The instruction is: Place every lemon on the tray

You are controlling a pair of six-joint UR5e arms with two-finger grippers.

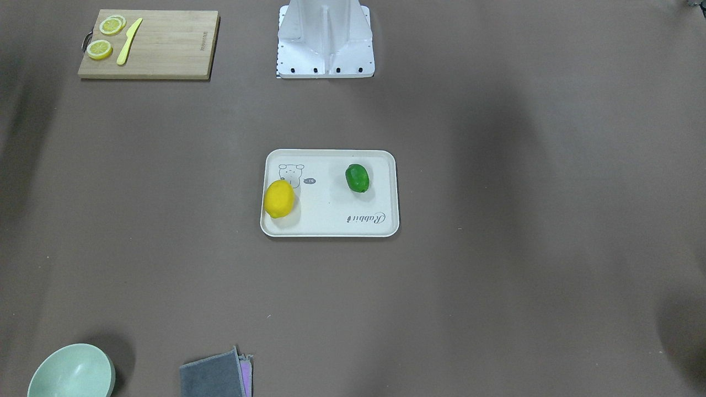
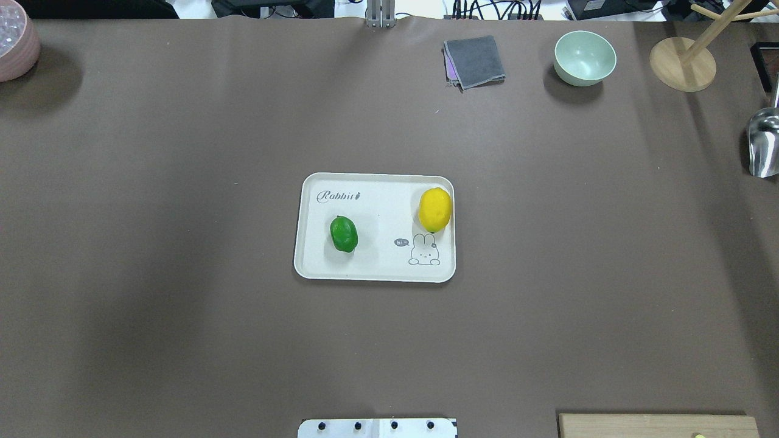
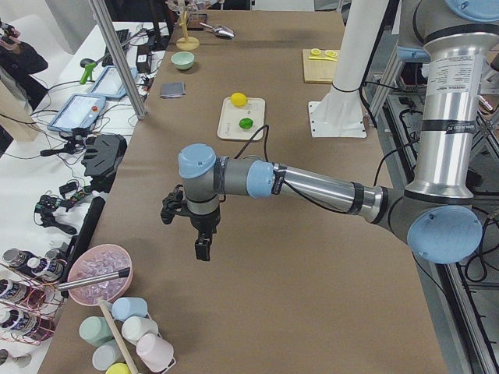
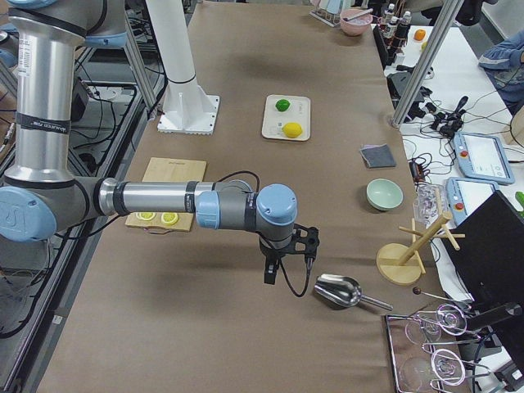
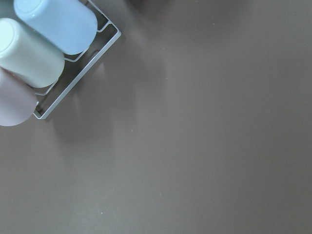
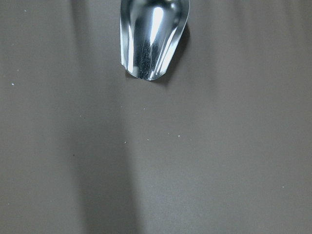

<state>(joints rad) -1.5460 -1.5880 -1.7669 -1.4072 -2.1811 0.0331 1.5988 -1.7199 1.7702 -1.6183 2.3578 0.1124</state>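
Observation:
The cream-white tray (image 2: 371,267) lies at the table's middle. The yellow lemon (image 2: 435,209) lies on its right part next to the rabbit drawing. The green lemon (image 2: 344,233) lies on its left part. All three also show in the front view: the tray (image 1: 331,226), the yellow lemon (image 1: 279,199) and the green lemon (image 1: 357,178). My left gripper (image 3: 201,249) hangs over the table's left end, far from the tray. My right gripper (image 4: 270,274) hangs over the right end near a metal scoop. I cannot tell if either is open or shut. Neither holds anything that I can see.
A wooden cutting board (image 1: 165,47) with lemon slices (image 1: 100,49) and a yellow knife (image 1: 129,41) lies by the robot's right. A green bowl (image 2: 585,58), a grey cloth (image 2: 475,61), a wooden stand (image 2: 682,64), a metal scoop (image 2: 764,143) and a pink bowl (image 2: 15,39) stand at the far edge. A cup rack (image 5: 44,48) sits under the left wrist.

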